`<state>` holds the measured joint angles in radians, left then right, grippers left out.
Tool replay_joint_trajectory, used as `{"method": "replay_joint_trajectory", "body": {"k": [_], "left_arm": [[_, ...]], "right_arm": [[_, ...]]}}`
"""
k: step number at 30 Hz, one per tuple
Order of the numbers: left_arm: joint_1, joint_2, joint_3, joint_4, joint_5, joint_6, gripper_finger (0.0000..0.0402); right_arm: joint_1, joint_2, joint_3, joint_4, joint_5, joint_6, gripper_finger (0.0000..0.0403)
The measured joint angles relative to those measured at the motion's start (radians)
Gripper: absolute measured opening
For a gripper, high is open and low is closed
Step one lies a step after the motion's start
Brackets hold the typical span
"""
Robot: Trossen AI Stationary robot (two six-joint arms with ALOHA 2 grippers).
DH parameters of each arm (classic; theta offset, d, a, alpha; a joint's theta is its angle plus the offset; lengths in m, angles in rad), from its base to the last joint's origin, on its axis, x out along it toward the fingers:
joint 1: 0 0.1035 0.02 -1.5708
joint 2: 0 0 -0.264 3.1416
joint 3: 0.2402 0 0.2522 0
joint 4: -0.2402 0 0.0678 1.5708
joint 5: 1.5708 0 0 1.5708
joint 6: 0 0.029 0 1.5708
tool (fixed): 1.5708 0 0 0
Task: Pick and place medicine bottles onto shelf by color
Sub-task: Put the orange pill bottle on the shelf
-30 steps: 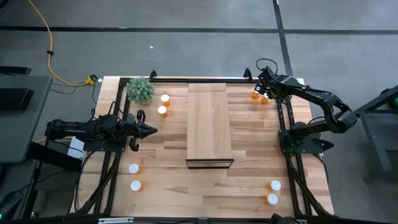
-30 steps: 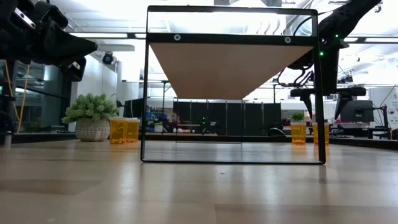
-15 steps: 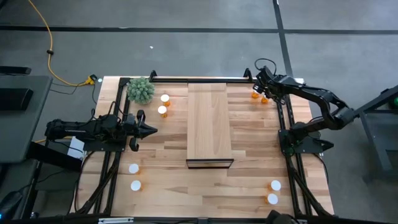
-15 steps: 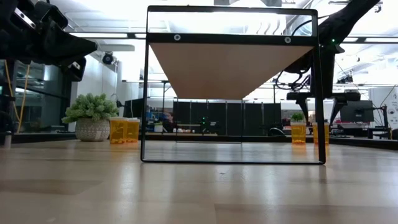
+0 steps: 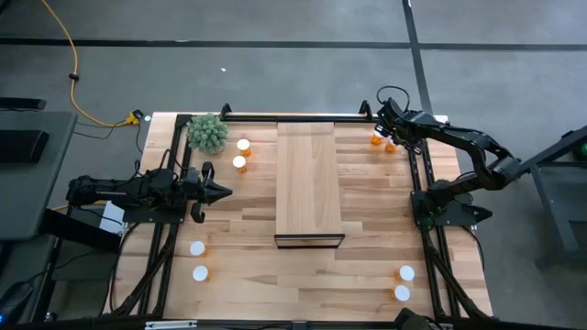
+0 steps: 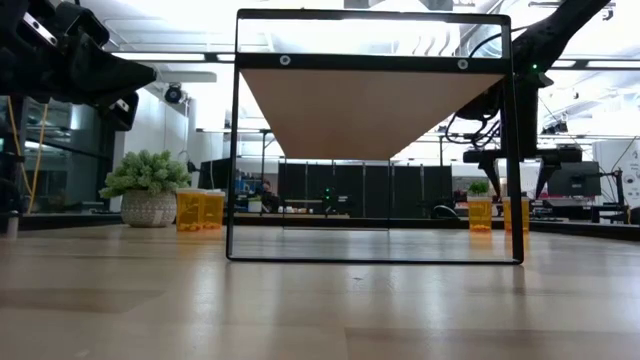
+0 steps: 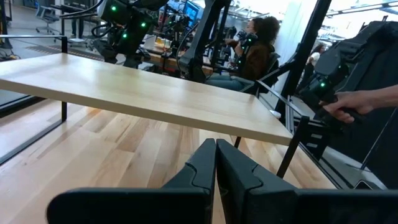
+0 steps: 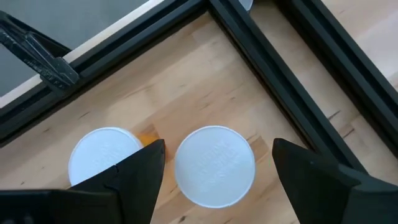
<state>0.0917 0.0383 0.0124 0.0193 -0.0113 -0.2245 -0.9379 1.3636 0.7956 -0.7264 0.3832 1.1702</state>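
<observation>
Two medicine bottles (image 8: 214,165) stand just under the right gripper (image 8: 214,168) at the table's far right corner, about 1 o'clock from the shelf (image 5: 309,179). Its fingers (image 8: 140,171) are spread apart, one on each side of the nearer bottle's white cap. The bottle stands straight up, so I think the gripper only needs to drop down and squeeze. At 9 o'clock from the shelf, the left gripper (image 7: 216,163) waits with its fingers pressed together, well apart from these bottles. So the right arm is much nearer.
</observation>
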Motion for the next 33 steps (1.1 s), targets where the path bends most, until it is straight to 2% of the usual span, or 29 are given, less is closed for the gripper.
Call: {"method": "replay_joint_trajectory", "body": {"k": [11,22,33], "left_arm": [[0.0,0.0,0.0,0.0,0.0,0.0,0.0003],[0.0,0.0,0.0,0.0,0.0,0.0,0.0003],[0.0,0.0,0.0,0.0,0.0,0.0,0.0003]], "right_arm": [[0.0,0.091,0.0,0.002,-0.018,0.027,0.0288],[0.0,0.096,0.0,0.014,-0.002,0.015,0.0285],[0.0,0.095,0.0,0.013,-0.012,-0.013,0.0211]]}}
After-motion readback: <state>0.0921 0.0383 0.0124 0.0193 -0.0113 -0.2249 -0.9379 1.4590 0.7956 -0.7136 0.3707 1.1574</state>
